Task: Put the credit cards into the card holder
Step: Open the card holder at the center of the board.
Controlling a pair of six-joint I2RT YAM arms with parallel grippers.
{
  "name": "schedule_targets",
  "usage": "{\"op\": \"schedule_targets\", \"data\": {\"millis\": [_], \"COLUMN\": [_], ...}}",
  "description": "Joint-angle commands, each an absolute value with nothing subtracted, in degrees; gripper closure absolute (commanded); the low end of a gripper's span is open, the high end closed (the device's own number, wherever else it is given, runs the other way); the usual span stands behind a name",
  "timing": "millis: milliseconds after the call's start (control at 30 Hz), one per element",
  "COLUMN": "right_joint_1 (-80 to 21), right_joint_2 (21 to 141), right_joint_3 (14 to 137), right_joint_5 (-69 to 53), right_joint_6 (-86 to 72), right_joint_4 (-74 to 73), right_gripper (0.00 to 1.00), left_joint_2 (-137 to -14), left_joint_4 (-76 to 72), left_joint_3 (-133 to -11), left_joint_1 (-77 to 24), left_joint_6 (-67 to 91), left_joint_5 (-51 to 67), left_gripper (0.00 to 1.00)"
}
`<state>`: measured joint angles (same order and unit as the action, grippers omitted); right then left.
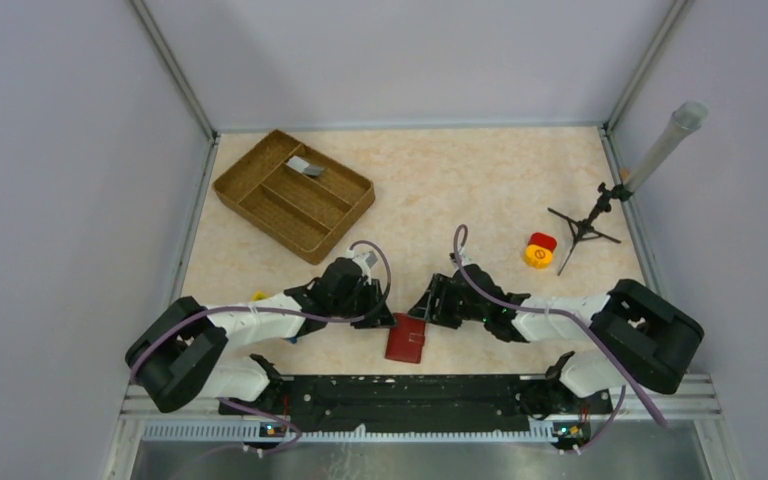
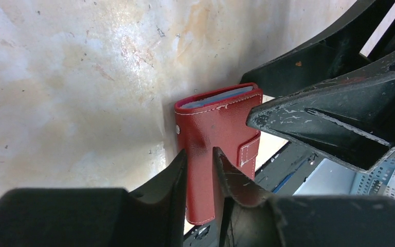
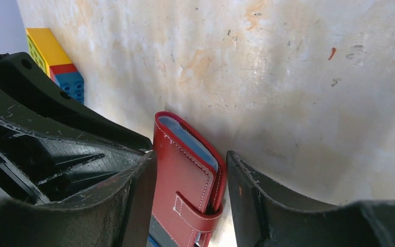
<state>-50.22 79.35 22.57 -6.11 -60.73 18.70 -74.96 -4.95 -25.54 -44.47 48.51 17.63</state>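
left end effector (image 2: 200,157) narrow at red card holder (image 2: 218,121), grip unclear; right end effector (image 3: 190,157) straddles it, open.

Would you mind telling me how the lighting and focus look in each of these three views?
Top external: even, soft light, only faint shadows. Left wrist: glare washes the table; the red card holder is sharp, the near left fingers dark and soft. Right wrist: no strong glare; the toy block is crisp, the right fingers underexposed.
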Motion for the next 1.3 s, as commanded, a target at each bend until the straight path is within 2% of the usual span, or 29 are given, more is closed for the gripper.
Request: {"op": "schedule_targets", "data": {"millis": [0,133,233,300,367,433,533,633,700,733,867,967,1267], "right_joint_1": [-51.3,-51.9,-52.2,-52.3,-52.3,-52.3,-51.9,-51.5,-51.6,-51.7,-55.1,-60.7,-75.1], "right_joint_2": [80.9,81.8,82.2,82.1,81.6,80.2,76.6,72.4,69.1,67.7,64.3,63.5,66.0], "right_joint_3": [23.7,23.6,23.0,22.7,23.3,25.1,30.7,38.0,41.0,41.8,43.3,43.5,40.9], "right_joint_5": [-7.7,-7.5,-7.8,-8.3,-8.4,-6.9,-3.1,3.8,7.5,8.1,11.7,18.7,31.4], "right_joint_6": [-61.2,-61.3,-61.4,-61.3,-60.2,-58.0,-51.1,-37.9,-29.0,-24.5,-8.2,1.8,24.9], "right_joint_4": [23.4,22.3,23.1,23.9,23.8,20.7,11.4,2.2,0.6,1.1,6.8,11.3,27.8], "right_gripper": [0.49,0.50,0.59,0.69,0.83,1.00,1.00,1.00,1.00,1.00,1.00,1.00,1.00], "left_joint_2": [-75.5,-76.2,-76.5,-76.3,-75.4,-73.6,-70.1,-65.2,-61.5,-60.1,-57.2,-58.2,-59.5], "left_joint_4": [-8.8,-9.3,-10.1,-10.3,-9.2,-6.0,3.4,12.8,16.1,16.8,16.8,17.2,14.8], "left_joint_3": [-24.5,-24.3,-23.9,-23.7,-24.0,-25.4,-30.9,-37.2,-40.6,-41.7,-43.8,-43.9,-39.4], "left_joint_1": [-44.8,-44.8,-44.8,-44.8,-44.8,-44.7,-43.9,-41.7,-38.9,-37.0,-28.2,-23.8,-20.7], "left_joint_6": [49.5,49.9,50.4,50.6,50.6,50.2,48.2,46.9,47.5,48.7,56.0,60.8,66.6], "left_joint_5": [18.3,17.9,18.0,17.7,16.9,14.8,11.4,8.5,8.6,9.2,17.3,23.7,33.7], "left_gripper": [0.76,0.79,0.79,0.79,0.78,0.71,0.53,0.26,0.13,0.10,0.03,0.01,0.01]}}
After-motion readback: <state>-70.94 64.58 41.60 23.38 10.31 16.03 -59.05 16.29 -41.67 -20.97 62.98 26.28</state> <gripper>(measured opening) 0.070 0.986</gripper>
